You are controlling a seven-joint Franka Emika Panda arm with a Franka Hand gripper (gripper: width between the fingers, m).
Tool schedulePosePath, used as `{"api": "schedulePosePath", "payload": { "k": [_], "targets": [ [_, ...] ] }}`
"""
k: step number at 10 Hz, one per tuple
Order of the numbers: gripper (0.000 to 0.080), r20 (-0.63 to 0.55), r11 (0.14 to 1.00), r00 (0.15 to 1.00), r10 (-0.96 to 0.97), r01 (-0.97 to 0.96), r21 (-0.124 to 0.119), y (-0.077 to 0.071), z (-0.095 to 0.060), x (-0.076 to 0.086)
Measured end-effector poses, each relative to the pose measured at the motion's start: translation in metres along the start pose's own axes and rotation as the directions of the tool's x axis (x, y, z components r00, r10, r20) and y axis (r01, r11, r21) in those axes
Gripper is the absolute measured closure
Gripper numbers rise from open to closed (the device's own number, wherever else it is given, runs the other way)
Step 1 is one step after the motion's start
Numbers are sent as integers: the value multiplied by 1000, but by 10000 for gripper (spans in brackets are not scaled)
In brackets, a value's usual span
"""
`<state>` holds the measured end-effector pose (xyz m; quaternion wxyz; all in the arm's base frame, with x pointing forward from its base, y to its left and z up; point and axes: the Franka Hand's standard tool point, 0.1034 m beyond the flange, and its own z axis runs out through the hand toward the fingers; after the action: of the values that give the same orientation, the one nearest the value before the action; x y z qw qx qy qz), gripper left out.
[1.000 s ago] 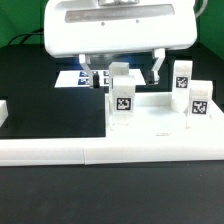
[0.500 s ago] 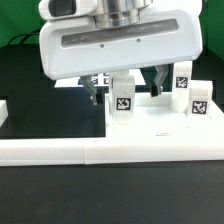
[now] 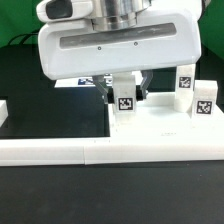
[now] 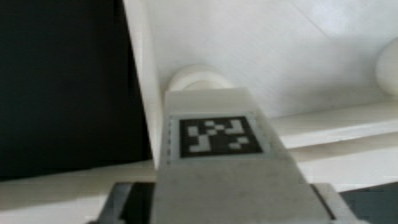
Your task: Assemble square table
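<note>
Leg block (image 3: pixel 124 96) tag readable; gripper (image 3: pixel 124 88) fingers flank it.

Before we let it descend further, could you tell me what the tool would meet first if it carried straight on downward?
Most likely the tagged leg block standing upright on the white slab: the tool straddles it, fingers on either side. Whether the fingers already touch it is unclear.
</note>
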<state>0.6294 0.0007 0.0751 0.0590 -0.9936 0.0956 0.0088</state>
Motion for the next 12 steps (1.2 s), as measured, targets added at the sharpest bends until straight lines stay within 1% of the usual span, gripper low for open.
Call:
{"api": "schedulePosePath", "payload": {
  "k": [2,3,5,6,8,9,11,12],
  "targets": [
    [509,-18,987,987,161,-161,-1,2,1,1],
    [509,-66,959,956,285,-285,6,4,2,1],
    [509,-98,862,857,506,-506,30,8,2,0],
    [509,-105,755,748,656,-652,74,10,2,1],
    [509,-61,509,506,861,-851,126,12,3,-1],
    [508,-30,380,380,925,-913,149,13,3,-4],
    [507,-15,301,303,953,-942,147,13,2,-5],
    [507,-4,249,251,968,-957,150,13,3,-5]
  ]
}}
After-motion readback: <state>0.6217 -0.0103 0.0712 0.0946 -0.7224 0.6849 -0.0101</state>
